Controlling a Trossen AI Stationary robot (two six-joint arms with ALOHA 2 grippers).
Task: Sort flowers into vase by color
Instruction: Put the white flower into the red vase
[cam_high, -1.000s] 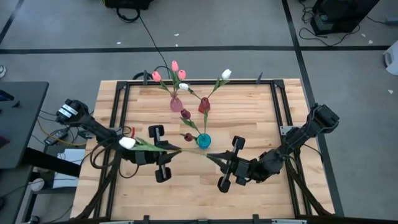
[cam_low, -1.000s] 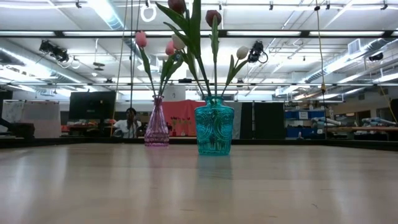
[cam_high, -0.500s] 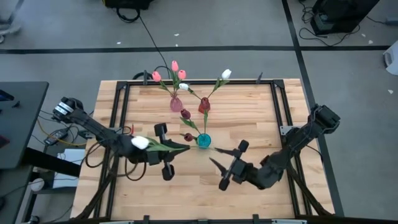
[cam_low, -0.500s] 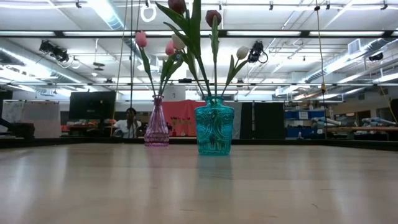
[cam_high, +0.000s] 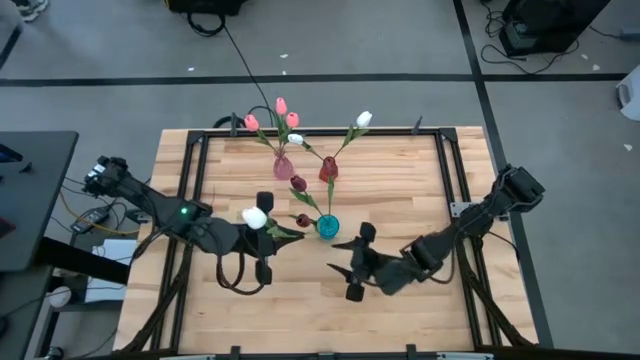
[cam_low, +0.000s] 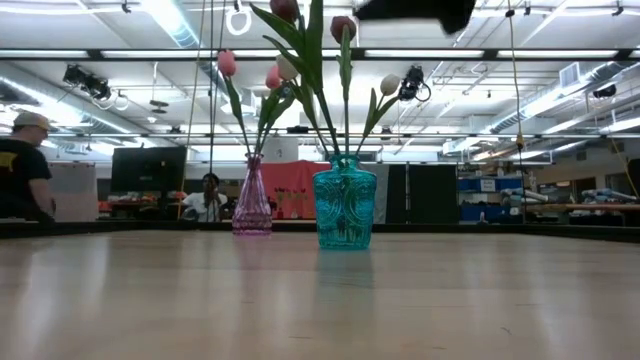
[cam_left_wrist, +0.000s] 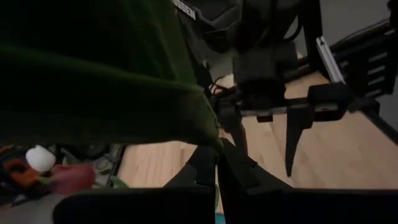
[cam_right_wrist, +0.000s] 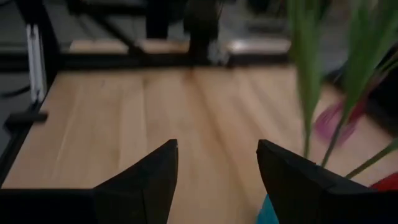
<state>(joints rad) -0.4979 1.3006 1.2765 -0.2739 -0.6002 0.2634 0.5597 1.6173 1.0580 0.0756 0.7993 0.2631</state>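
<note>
The left gripper (cam_high: 262, 243) is sitting over the near half of the pale wooden table (cam_high: 400, 170), and its two dark fingers are squeezed tight on the thin green stem of a white tulip (cam_high: 254, 217). The white head is sticking out on one side of the fingers and the green leaves are poking out on the other side, toward the small teal glass vase (cam_high: 327, 227). In the left wrist view a big green leaf (cam_left_wrist: 106, 81) is filling much of the picture, right in front of the fingers. The right gripper (cam_high: 357, 262) is hanging near the teal vase on the other side, with its two dark fingers (cam_right_wrist: 143, 180) spread apart and nothing between them. Going farther back, three dark maroon tulips (cam_high: 298, 184) are standing in the teal vase. Behind it a dark red vase (cam_high: 328, 169) is holding two white tulips (cam_high: 364, 119), and beside that a pink glass vase (cam_high: 284, 167) is holding three pink tulips (cam_high: 281, 105). So there are three vases and nine flowers: three white, three pink and three maroon. Far off in the room, two people (cam_low: 22, 170) are showing behind the table.
</note>
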